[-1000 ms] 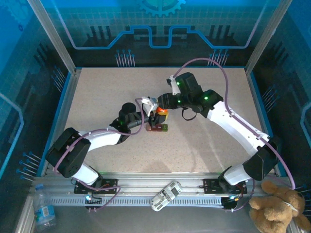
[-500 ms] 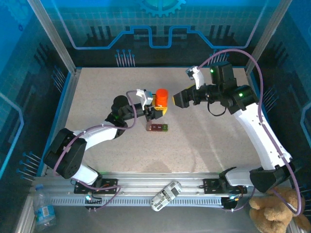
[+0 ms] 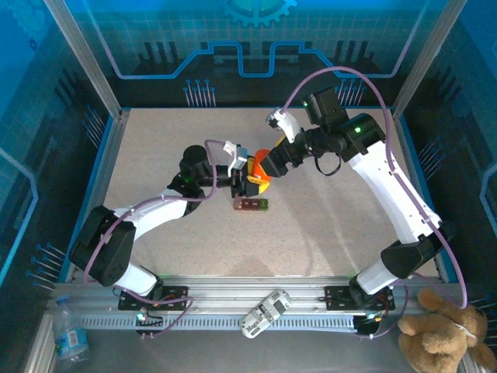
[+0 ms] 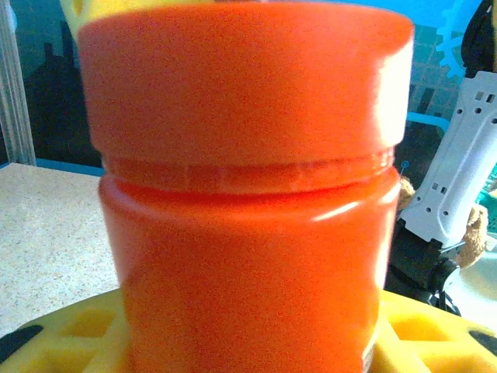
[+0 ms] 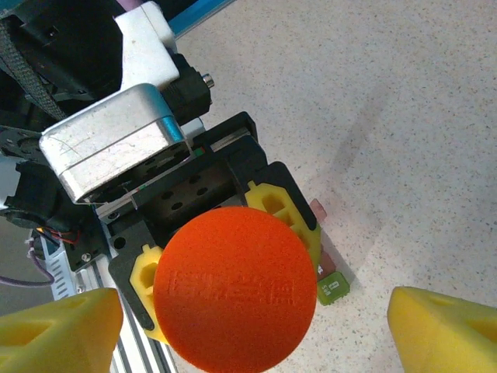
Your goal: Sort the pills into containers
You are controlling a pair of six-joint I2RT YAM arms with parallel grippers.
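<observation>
An orange cylindrical bottle with its cap on is held upright above the table, my left gripper shut on its body. Close up, the bottle stands between yellow fingers of the left gripper. My right gripper reaches open at a slant toward the orange cap, its yellow fingertips wide on both sides. In the top view the right gripper is at the bottle's top. The containers, a dark red strip with a green end, lie just in front of the bottle. No pills are visible.
A speckled table is fenced by blue walls and a metal rail at the front. A white remote-like device lies on the rail. A plush toy and a water bottle sit outside the front corners.
The right arm swung away to the right, then came back toward the bottle's cap. The left gripper lifted the bottle higher and holds it there.
</observation>
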